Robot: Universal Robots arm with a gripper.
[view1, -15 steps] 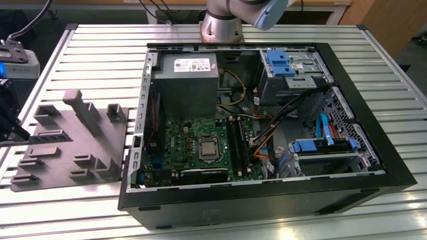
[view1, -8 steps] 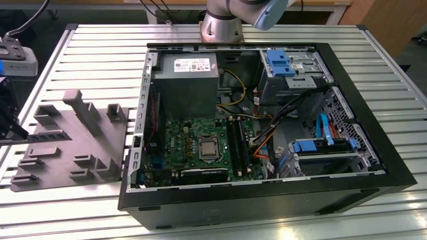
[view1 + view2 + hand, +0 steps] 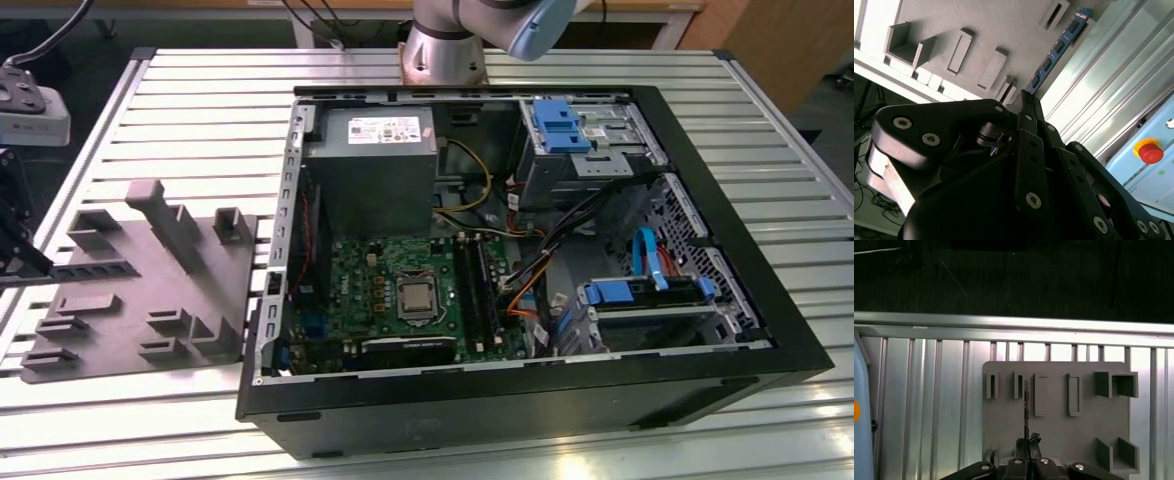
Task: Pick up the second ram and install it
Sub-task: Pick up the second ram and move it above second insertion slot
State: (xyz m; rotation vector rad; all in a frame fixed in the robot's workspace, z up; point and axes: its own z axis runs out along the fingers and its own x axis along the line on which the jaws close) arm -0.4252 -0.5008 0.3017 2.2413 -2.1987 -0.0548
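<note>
In the second wrist view my gripper [image 3: 1027, 98] is shut on the second ram [image 3: 1056, 47], a thin blue board that reaches out from the fingertips toward the grey holder tray [image 3: 999, 30]. In the first wrist view the ram [image 3: 1025, 407] shows edge-on as a thin dark line above the tray [image 3: 1054, 430], and the gripper [image 3: 1027, 443] clamps its near end. The open computer case [image 3: 534, 400] lies on the table, with the green motherboard [image 3: 367, 280] and its long black slots [image 3: 474, 285] inside.
The grey tray [image 3: 134, 280] with raised blocks and slots lies to the exterior view's left of the case. A light blue panel with a red button [image 3: 1150, 151] stands beside the ribbed metal table [image 3: 174, 90]. Cables, drive bays and a power supply [image 3: 374, 150] fill the case.
</note>
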